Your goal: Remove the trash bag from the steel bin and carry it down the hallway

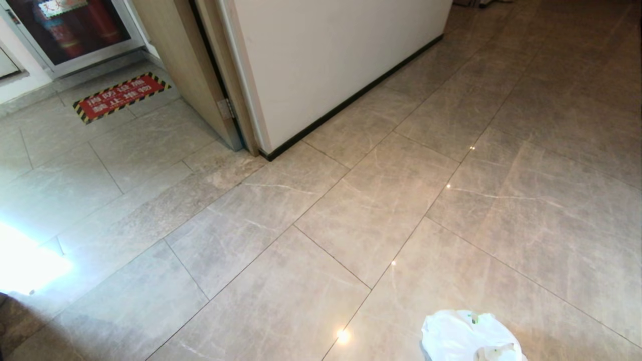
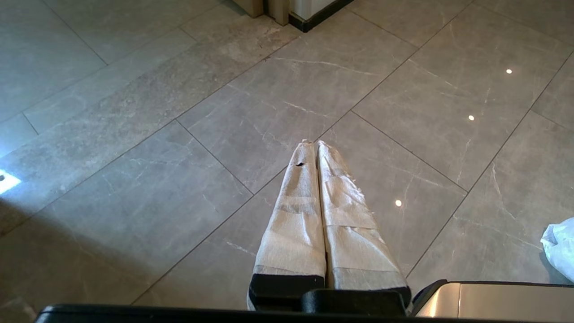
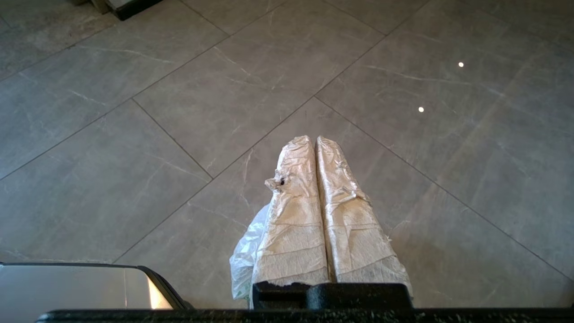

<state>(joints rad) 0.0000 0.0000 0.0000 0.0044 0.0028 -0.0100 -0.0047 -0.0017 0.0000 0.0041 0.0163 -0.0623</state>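
Head view shows glossy marbled floor tiles (image 1: pixel 381 200), a white wall (image 1: pixel 331 60), crinkled trash bag (image 1: pixel 469 338); left gripper (image 2: pixel 316 143) and right gripper (image 3: pixel 314 139) pressed together, empty.

Ahead of us a white wall (image 1: pixel 341 50) ends in a corner, with a black baseboard (image 1: pixel 351 100) running along its foot. Just left of that corner we see a light wooden door frame (image 1: pixel 185 65) with a small metal hinge (image 1: pixel 225 108) low on its edge. Beyond the frame, a red floor sticker (image 1: pixel 120 96) with a yellow-and-black striped border and white lettering lies flat. Behind it stands a glass-fronted cabinet (image 1: pixel 70 30) with red fire extinguishers (image 1: pixel 65 27) inside. At the far left we see a bright patch of glare (image 1: pixel 25 260).
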